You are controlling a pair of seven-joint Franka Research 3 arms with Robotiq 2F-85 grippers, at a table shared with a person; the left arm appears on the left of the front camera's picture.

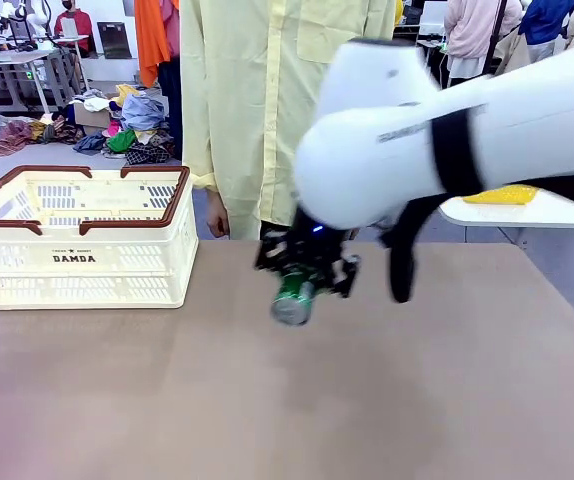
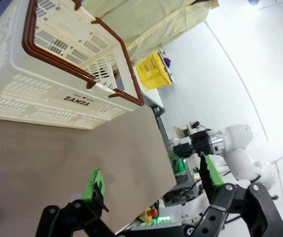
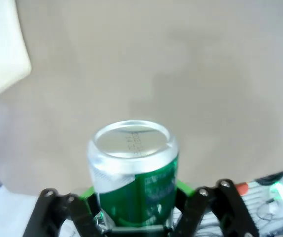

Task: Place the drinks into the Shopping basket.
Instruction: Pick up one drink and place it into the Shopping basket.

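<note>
Since the right gripper point(image 1: 307, 272) clamps the can point(image 1: 294, 296) only by its upper half, tilted above the table point(image 1: 387, 400), a fast swing to the basket point(image 1: 77, 262) well off to its left could shake it loose; the left gripper point(image 2: 149, 168) gapes empty.

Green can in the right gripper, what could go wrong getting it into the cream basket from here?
1. The right gripper holds the green can tilted, by one end, with most of it sticking out; it might slip and drop onto the table.
2. The Shopping basket has high walls; carried low, the can could strike its rim.
3. The person's hand hangs near the path leftward.
</note>
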